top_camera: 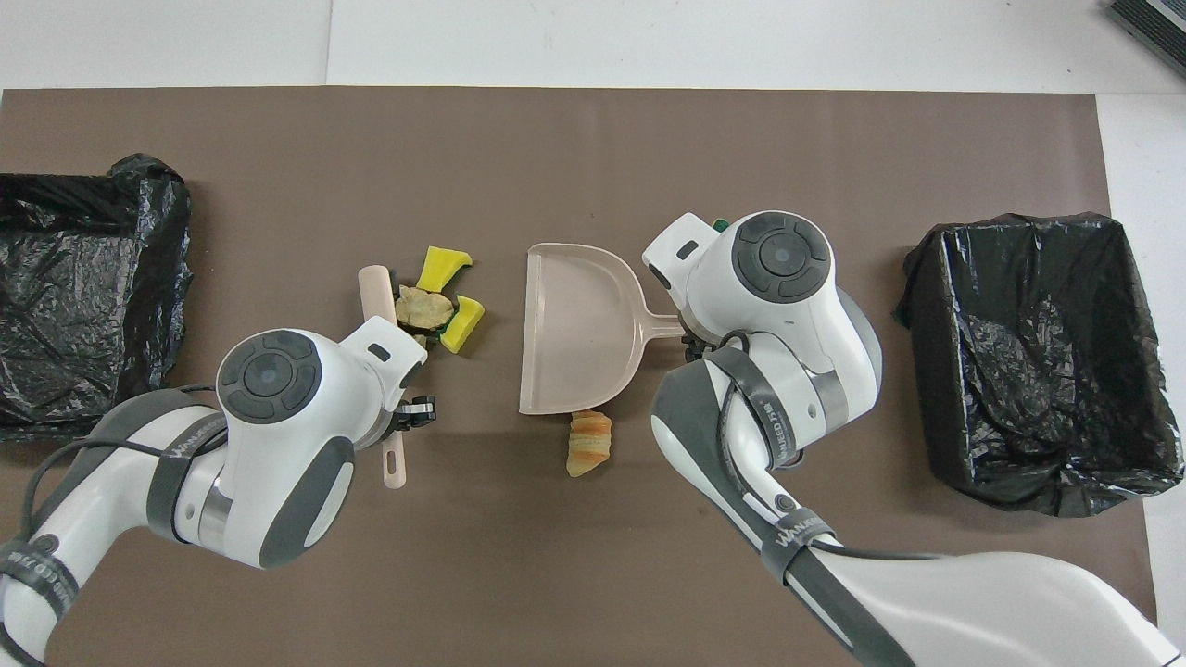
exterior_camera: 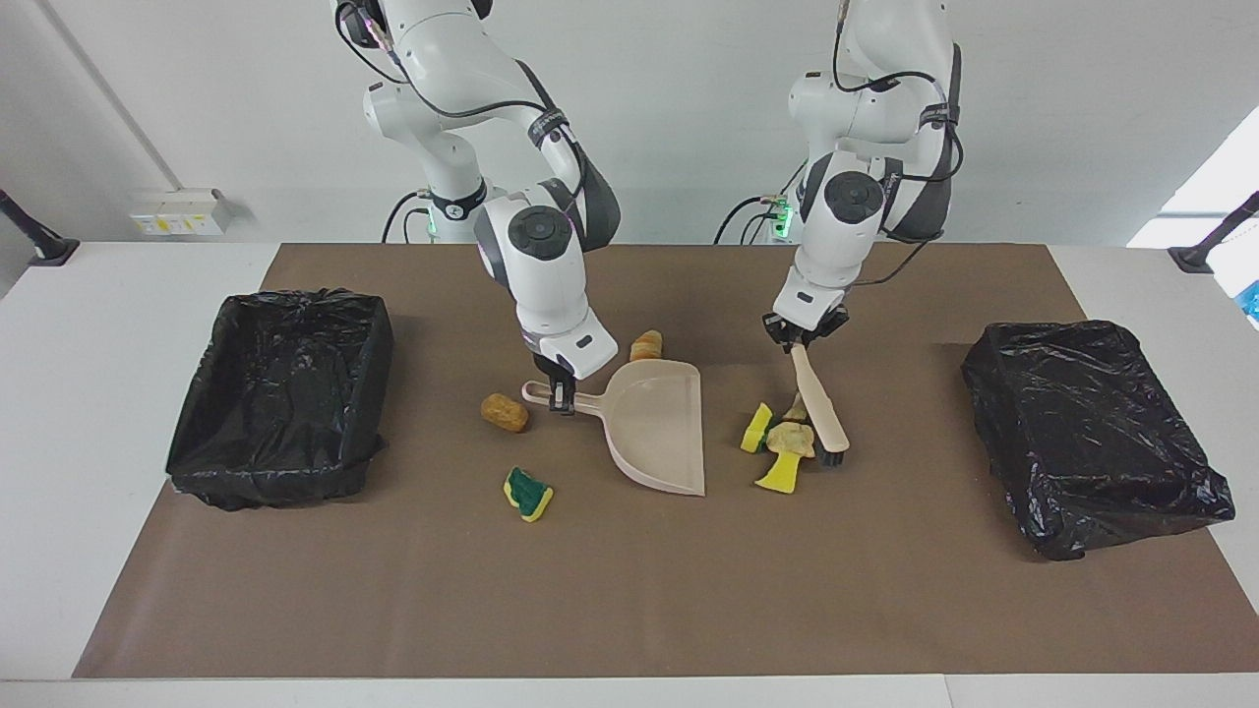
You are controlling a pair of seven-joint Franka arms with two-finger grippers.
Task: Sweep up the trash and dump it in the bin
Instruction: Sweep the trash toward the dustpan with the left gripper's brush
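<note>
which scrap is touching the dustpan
The striped tan bread-like lump, lying against the dustpan rim nearest the robots; every other scrap lies apart from it.
</note>
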